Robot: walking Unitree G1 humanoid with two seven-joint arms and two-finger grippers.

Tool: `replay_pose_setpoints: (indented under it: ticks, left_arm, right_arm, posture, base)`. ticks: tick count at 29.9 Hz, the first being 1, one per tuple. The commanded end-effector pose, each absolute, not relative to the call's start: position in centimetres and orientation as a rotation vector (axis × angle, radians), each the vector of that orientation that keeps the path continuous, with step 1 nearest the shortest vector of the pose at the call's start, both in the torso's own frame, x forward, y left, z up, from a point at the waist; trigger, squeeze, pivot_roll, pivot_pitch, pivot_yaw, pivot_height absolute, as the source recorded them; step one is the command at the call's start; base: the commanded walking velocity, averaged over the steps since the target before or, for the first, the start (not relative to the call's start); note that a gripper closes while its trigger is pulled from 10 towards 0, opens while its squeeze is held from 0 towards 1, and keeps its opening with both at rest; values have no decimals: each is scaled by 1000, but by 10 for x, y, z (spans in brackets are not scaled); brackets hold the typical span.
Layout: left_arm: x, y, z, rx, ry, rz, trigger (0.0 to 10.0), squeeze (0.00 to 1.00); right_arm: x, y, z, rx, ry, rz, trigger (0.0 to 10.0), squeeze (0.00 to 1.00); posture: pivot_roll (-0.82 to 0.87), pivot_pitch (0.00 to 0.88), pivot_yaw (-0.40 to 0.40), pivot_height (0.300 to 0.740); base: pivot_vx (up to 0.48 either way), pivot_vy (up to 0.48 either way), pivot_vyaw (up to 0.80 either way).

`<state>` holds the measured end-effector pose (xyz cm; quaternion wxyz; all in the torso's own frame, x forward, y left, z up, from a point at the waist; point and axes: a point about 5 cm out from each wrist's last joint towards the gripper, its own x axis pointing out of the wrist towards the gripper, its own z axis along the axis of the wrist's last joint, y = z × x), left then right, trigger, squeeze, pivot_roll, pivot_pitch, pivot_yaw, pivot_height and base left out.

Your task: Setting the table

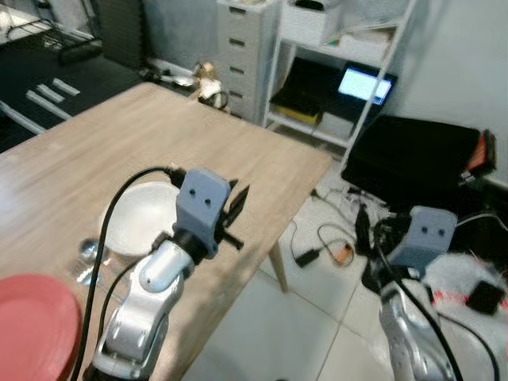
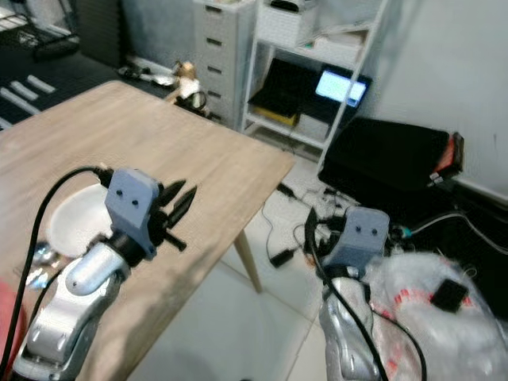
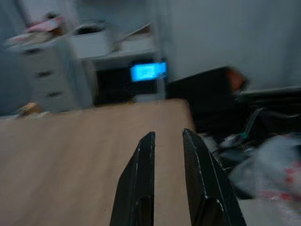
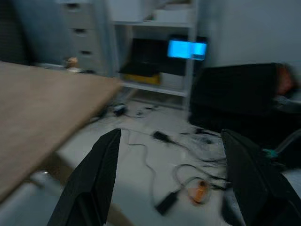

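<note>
A white bowl rests on the wooden table near its front edge, with a red plate at the near left corner. A shiny metal utensil lies between the two. My left gripper hovers over the table just right of the bowl. Its fingers stand a narrow gap apart with nothing between them. My right gripper is off the table's right side, above the floor, with its fingers spread wide and empty.
The table's right corner and one leg border a tiled floor littered with cables. A black case, a white shelf with a lit screen and a grey drawer unit stand behind.
</note>
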<state>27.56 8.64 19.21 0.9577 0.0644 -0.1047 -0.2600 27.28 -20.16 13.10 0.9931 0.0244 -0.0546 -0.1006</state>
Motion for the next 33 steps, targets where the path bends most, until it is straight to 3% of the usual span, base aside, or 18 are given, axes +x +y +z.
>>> replay_pose_setpoints:
  ticks: [1, 33]
  left_arm:
    - [276, 88, 189, 136, -197, -534, 10000, 0]
    - [278, 87, 183, 123, -177, -531, 10000, 0]
  right_arm:
    - [270, -207, 129, 28, -114, -228, 10000, 0]
    - [268, -207, 121, 4, -96, -232, 10000, 0]
  posture:
    - [-48, 12, 63, 740]
    - [-58, 30, 61, 740]
  base:
    - [0, 0, -800]
    - [0, 0, -800]
